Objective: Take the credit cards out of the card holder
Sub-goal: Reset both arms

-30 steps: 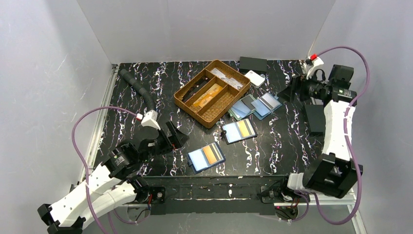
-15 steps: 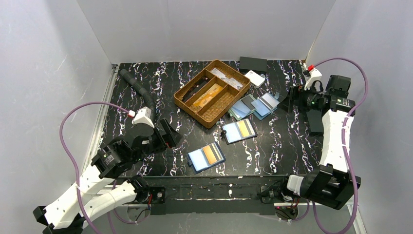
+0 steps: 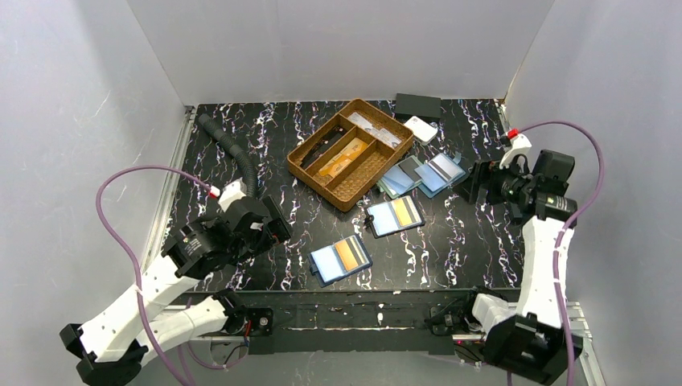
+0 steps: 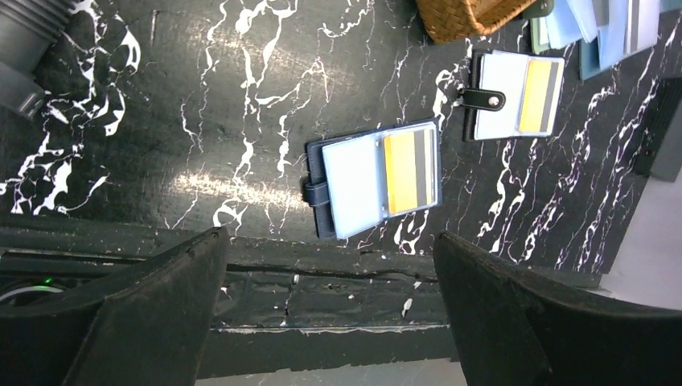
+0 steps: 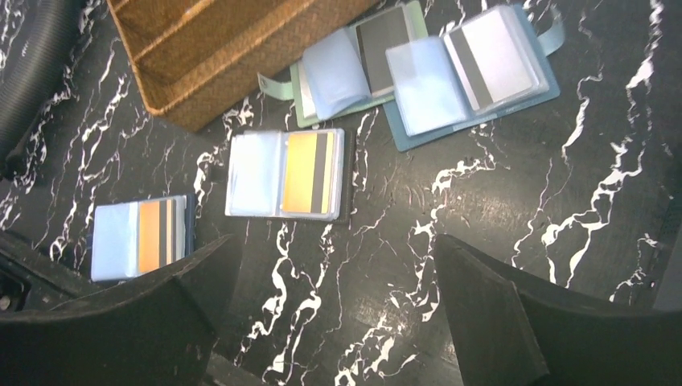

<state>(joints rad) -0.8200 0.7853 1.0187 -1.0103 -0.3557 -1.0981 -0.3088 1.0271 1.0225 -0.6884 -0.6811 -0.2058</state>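
The overhead camera looks steeply down from behind the arm bases and takes in the whole black, white-veined table (image 3: pixel 482 241). The left wrist camera looks down, close, near the front edge. The right wrist camera, seemingly somewhat higher, looks down from the right side. All share the open blue plastic holder with the orange card (image 3: pixel 340 259) and its yellow-carded neighbour (image 3: pixel 394 215).

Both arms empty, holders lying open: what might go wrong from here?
The orange card lies flat in the nearest holder; with left end effector and right end effector both open and off it, a pull may drag the whole holder. The green holder and blue holder overlap beside the wicker tray; working one may shift the other.
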